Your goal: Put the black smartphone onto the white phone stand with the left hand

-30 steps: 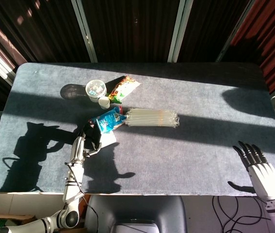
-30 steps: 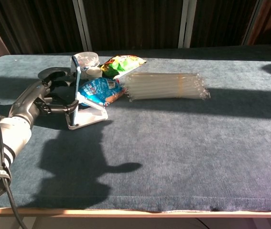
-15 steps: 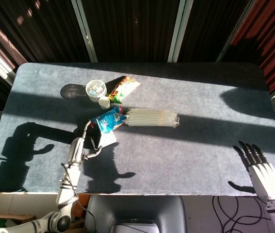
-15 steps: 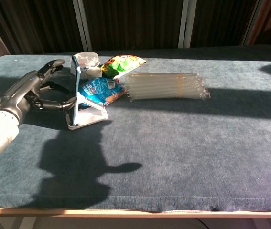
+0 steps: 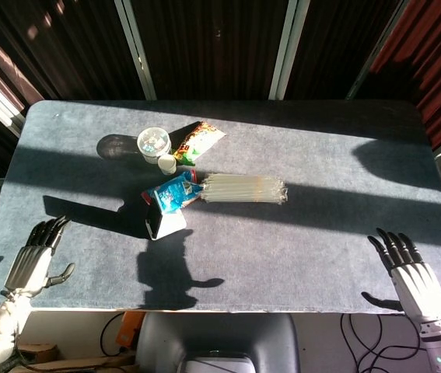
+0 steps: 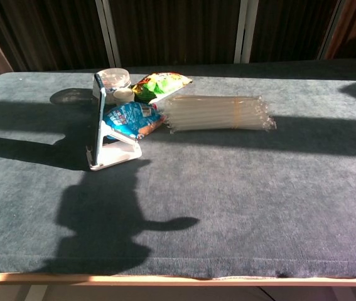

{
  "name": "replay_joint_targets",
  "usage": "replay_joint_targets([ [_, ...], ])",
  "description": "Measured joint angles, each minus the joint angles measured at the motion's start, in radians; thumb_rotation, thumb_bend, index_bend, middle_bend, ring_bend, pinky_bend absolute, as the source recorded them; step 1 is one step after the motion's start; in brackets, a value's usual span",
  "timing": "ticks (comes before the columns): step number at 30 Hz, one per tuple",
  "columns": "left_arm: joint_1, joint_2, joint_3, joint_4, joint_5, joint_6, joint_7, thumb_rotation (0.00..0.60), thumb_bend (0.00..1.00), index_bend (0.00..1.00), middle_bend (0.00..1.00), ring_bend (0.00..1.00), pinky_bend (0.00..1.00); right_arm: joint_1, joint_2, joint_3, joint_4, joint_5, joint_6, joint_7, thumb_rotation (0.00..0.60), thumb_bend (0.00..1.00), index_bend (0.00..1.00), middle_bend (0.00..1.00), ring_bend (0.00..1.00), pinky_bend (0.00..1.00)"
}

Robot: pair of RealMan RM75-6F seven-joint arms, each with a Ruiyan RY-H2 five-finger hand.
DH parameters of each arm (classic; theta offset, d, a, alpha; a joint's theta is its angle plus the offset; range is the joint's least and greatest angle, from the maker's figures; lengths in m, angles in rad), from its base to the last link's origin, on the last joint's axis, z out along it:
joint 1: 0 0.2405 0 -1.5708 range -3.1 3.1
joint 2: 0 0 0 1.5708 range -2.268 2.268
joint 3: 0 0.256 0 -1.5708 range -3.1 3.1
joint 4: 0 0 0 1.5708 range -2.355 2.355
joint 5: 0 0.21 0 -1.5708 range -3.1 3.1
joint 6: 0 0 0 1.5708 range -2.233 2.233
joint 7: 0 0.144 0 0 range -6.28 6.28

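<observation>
Left hand (image 5: 33, 260) pulled back to table edge, fingers spread, empty.
Phone (image 6: 97, 119) stands on stand (image 6: 116, 153); placing looks done, nothing left but idle; left hand released.

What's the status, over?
Left robot hand open, off the table. Right robot hand open, idle. Black smartphone upright on white phone stand. Nothing obstructing.

Two silver-grey robot hands w/ dark fingertips.
Left hand (image 5: 33, 260): metallic segmented fingers, pale forearm below. Right hand (image 5: 409, 272): whitish palm shell, black fingers, light wrist w/ small green dot.
</observation>
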Motion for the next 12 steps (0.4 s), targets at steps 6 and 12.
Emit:
replay_joint_targets([
  [6, 0.065, -0.011, 0.008, 0.024, -0.019, 0.080, 0.124, 0.600, 0.33, 0.00, 0.00, 0.00, 0.00, -0.002, -0.015, 0.003, -0.005, 0.004, 0.001, -0.032, 0.600, 0.21, 0.00, 0.00, 0.00, 0.00],
  [12, 0.083, -0.022, -0.008, 0.033, -0.006, 0.130, 0.127, 0.600, 0.33, 0.00, 0.00, 0.00, 0.00, 0.000, -0.020, 0.003, -0.005, 0.001, -0.001, -0.042, 0.600, 0.22, 0.00, 0.00, 0.00, 0.00],
])
